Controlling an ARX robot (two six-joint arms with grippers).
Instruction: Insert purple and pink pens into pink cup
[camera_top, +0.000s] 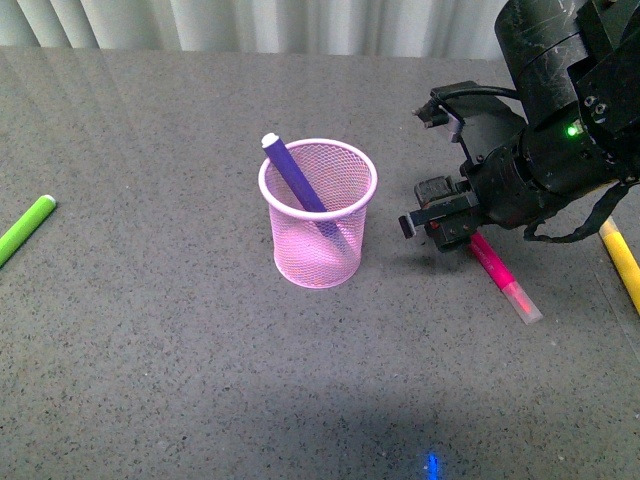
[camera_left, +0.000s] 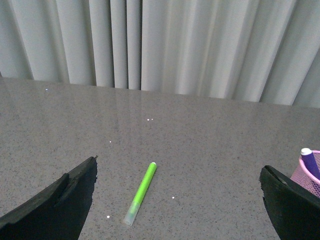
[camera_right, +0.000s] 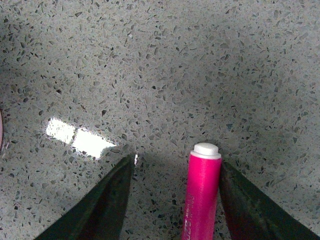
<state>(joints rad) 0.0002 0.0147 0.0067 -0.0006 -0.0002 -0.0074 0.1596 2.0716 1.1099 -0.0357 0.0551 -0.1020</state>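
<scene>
Pink mesh first: the pink cup (camera_top: 318, 250) stands upright mid-tabletop (camera_top: 150, 380) with the purple pen (camera_top: 293, 175) already inside, leaning on the rim at 11 o'clock, white plug up. The pink pen (camera_top: 503, 272) lies flat at about 4 o'clock of the cup, well apart from it, clear cap toward us. The right fingers (camera_right: 100, 210) are low over its plug end, part open and gripping nothing. In the right wrist view the pen sits between them but hard against one finger, with a clear gap to the other. Main risk, as we see it: closing off-centre drags or rolls the pen sideways, and it squirts out before the pinch settles. Second: the grip lands near the very end, so the long free length may droop or swivel on lifting and the tip will be hard to aim. Third: the cup looks light and the purple pen already crosses part of the mouth, so a tip striking the rim or that pen could shove or topple the cup. The yellow marker (camera_top: 622, 255) at 3 o'clock of the pink pen is near enough to get nudged. The left fingers (camera_left: 60, 205) are spread wide and empty, held high and level short of the green marker (camera_left: 141, 192), at 9 o'clock of the cup.
</scene>
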